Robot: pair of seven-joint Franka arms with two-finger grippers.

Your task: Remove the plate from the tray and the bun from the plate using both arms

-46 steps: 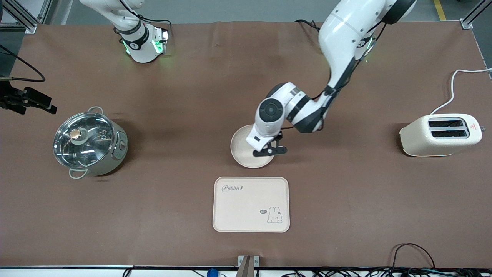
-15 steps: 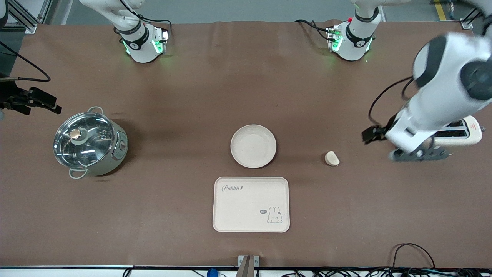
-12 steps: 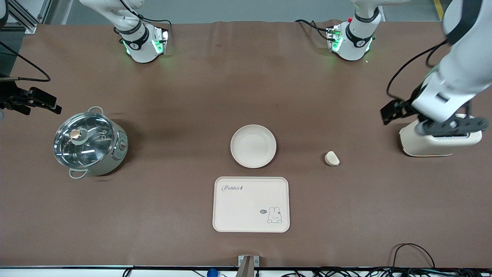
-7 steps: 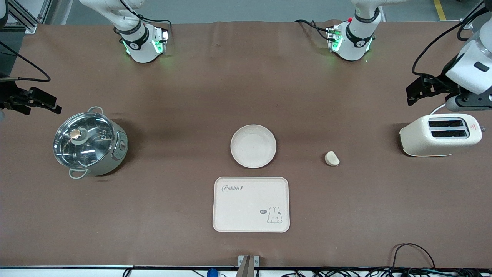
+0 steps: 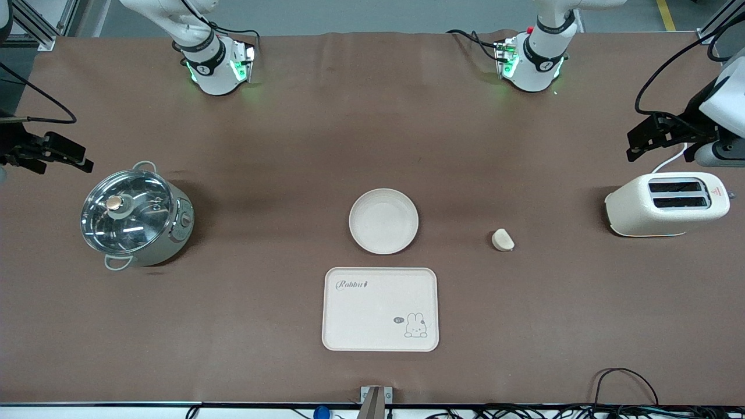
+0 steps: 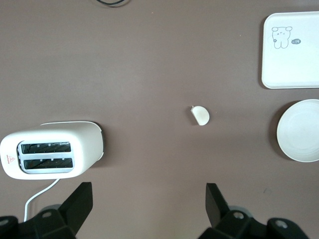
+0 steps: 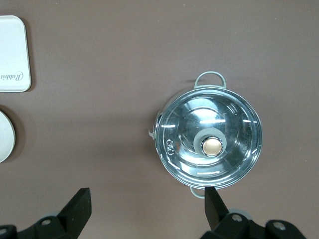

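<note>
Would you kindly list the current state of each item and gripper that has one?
plate: empty, flat on the table.
bun: on the table, not held.
tray: empty.
pot: glass lid on.
toaster: slots empty.
left gripper: open, empty, over the table beside the toaster.
right gripper: open, empty, above the pot.

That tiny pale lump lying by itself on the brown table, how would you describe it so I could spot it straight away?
Start at the cream toaster at the left arm's end of the table, then look toward the round plate in the middle. Between them, alone on the bare brown cloth, lies the bun. It is a smooth half-moon, far smaller than the plate, the toaster or the rabbit tray.
</note>
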